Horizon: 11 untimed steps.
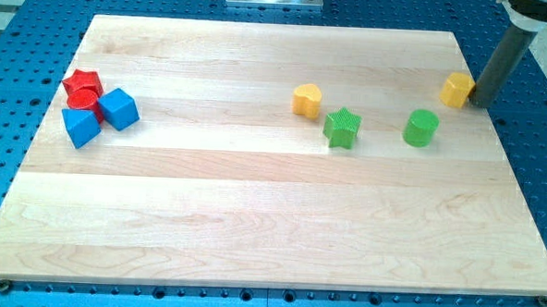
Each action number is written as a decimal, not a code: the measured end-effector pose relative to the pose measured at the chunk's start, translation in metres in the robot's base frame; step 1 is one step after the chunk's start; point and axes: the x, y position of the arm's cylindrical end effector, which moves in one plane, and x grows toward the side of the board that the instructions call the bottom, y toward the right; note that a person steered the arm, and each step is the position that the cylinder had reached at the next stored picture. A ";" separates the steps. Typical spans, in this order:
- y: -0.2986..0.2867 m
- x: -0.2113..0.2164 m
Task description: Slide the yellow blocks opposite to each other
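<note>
Two yellow blocks lie on the wooden board. One yellow block point(458, 89), hexagon-like, sits near the board's right edge in the upper part. The other yellow block point(306, 100), rounded and heart-like, lies right of the centre top. My tip point(480, 101) stands just right of the right yellow block, touching or nearly touching its right side. The dark rod rises from there to the view's top right corner.
A green star point(342, 128) lies just below-right of the middle yellow block. A green cylinder point(422, 128) lies below-left of the right yellow block. At the left, a red star point(82, 83), a red cylinder point(87, 100), a blue cube and a blue triangular block cluster together.
</note>
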 end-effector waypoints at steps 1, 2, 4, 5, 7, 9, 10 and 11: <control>-0.056 0.000; -0.127 -0.014; -0.122 -0.009; -0.190 0.002; -0.219 0.028; -0.310 0.055; -0.337 0.083; -0.352 0.073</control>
